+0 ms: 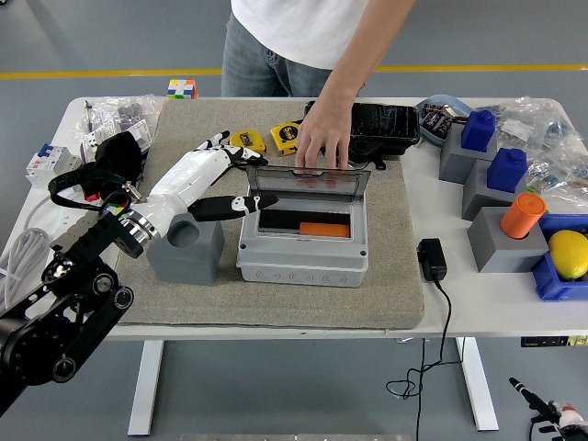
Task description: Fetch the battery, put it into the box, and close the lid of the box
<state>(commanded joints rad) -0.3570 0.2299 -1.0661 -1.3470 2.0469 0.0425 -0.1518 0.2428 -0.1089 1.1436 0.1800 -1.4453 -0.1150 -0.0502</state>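
the orange battery (323,230) already lies inside the grey box (303,257), so your fetch and place look done. the clear lid (310,180) stands up at the box's far edge, a person's hand (322,147) on it. your left hand (216,175), fingers spread and empty, hovers left of the lid; closing remains, i think.

One head view only — it looks forward and down from high up. The white table (478,303) spans the middle of the frame, its near edge toward 6 o'clock.
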